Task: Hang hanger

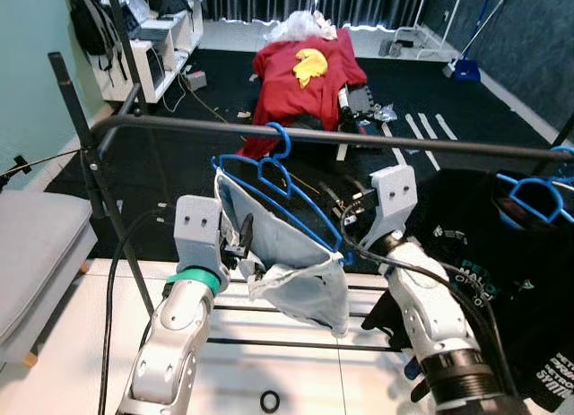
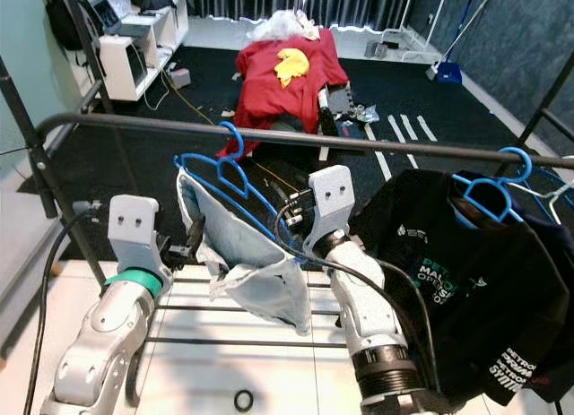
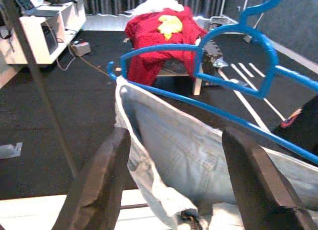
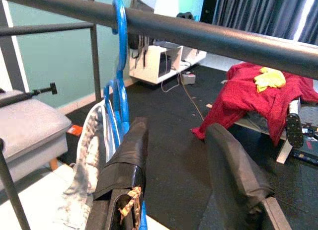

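A blue hanger (image 1: 269,177) carrying a pale denim garment (image 1: 296,254) has its hook (image 4: 119,21) over the black rack rail (image 1: 359,139). My left gripper (image 3: 174,180) is open at the garment's left end, with the denim just ahead of its fingers. My right gripper (image 4: 179,175) is open at the hanger's right end, below the rail. Its fingers (image 4: 124,165) are clear of the hanger's blue wire and the garment's edge.
A black T-shirt (image 1: 484,254) on a second blue hanger (image 1: 529,195) hangs on the rail to the right. The rack's upright post (image 1: 90,155) and a grey seat (image 1: 36,245) are on the left. A red-draped heap (image 1: 305,61) sits beyond on the black carpet.
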Motion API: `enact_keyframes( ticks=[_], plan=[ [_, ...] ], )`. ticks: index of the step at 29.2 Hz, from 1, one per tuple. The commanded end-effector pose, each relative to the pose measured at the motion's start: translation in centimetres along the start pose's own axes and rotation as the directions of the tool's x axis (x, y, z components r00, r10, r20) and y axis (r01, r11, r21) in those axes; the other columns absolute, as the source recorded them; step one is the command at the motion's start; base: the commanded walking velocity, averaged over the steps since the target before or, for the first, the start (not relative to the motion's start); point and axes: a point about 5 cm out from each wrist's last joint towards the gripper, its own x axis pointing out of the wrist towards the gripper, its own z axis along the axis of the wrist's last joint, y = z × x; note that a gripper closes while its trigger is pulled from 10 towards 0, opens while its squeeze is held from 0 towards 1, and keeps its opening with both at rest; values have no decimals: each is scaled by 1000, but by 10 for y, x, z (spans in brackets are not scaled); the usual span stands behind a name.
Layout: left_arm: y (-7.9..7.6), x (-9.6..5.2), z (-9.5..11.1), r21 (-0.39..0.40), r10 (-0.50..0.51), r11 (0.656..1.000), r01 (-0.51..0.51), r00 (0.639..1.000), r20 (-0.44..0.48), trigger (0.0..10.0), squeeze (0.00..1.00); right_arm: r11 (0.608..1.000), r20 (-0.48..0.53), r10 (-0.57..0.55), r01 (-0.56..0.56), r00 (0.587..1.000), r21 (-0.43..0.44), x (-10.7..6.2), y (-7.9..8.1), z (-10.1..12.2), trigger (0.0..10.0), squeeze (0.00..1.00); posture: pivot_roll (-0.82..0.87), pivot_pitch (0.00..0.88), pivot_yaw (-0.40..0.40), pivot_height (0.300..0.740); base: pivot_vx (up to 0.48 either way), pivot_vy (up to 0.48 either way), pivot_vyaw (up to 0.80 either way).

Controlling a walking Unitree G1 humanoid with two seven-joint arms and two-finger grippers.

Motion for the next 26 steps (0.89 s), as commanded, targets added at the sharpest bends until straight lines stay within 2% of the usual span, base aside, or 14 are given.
enact_keyframes(
  ticks=[1, 7, 8, 9, 13, 17, 22, 23, 24, 25, 26],
  plan=[
    [1, -4, -3, 8, 12, 1000, -12, 1000, -16, 10000, 0, 999, -11, 33, -33, 999, 5, 4, 0, -1, 10000, 1000, -16, 124, 9, 740, 0, 0, 0],
    [0, -4, -2, 10, 17, 1000, -17, 1000, -17, 10000, 0, 994, -50, 103, -100, 993, 52, 14, 0, -5, 10000, 1000, -9, 132, 5, 740, 0, 0, 0],
    [0, -4, -2, 10, 17, 1000, -16, 1000, -16, 10000, 0, 990, -62, 137, -133, 989, 56, 19, -1, -5, 10000, 949, -7, 135, 2, 740, 0, 0, 0],
    [-1, -4, -2, 10, 16, 1000, -16, 1000, -15, 10000, 0, 984, -77, 171, -167, 982, 56, 24, -2, -4, 10000, 0, -2, 137, -2, 740, 0, 0, 0],
    [-2, -4, -2, 10, 16, 1000, -16, 1000, -15, 10000, 0, 980, -86, 193, -189, 977, 57, 28, -2, -3, 10000, 0, -2, 137, -2, 740, 0, 0, 0],
    [-3, -6, -2, 8, 26, 1000, -26, 1000, -14, 10000, 0, 966, -107, 256, -249, 961, 73, 39, -4, 0, 10000, 0, 15, 137, -23, 740, 0, 0, 0],
    [0, -10, -2, 8, 53, 999, -52, 999, -14, 10000, 0, 960, -164, 274, -258, 948, 110, 45, -1, -7, 10000, 0, 34, 132, -38, 740, 0, 0, 0],
    [0, -10, -2, 8, 54, 998, -54, 998, -14, 10000, 0, 958, -177, 280, -263, 944, 113, 46, 0, -10, 7608, 0, 36, 129, -40, 740, 0, 0, 0],
    [0, -10, -2, 9, 56, 998, -55, 998, -13, 10000, 0, 957, -187, 285, -268, 940, 112, 46, 1, -13, 3647, 0, 36, 128, -39, 740, 0, 0, 0],
    [0, -10, -2, 10, 56, 998, -56, 998, -13, 10000, 0, 956, -191, 289, -272, 938, 112, 46, 1, -14, 3647, 0, 35, 127, -39, 740, 0, 0, 0],
    [0, -10, -2, 10, 57, 998, -56, 998, -12, 10000, 0, 953, -193, 298, -280, 935, 114, 45, 2, -15, 0, 0, 33, 124, -37, 740, 0, 0, 0]
  ],
)
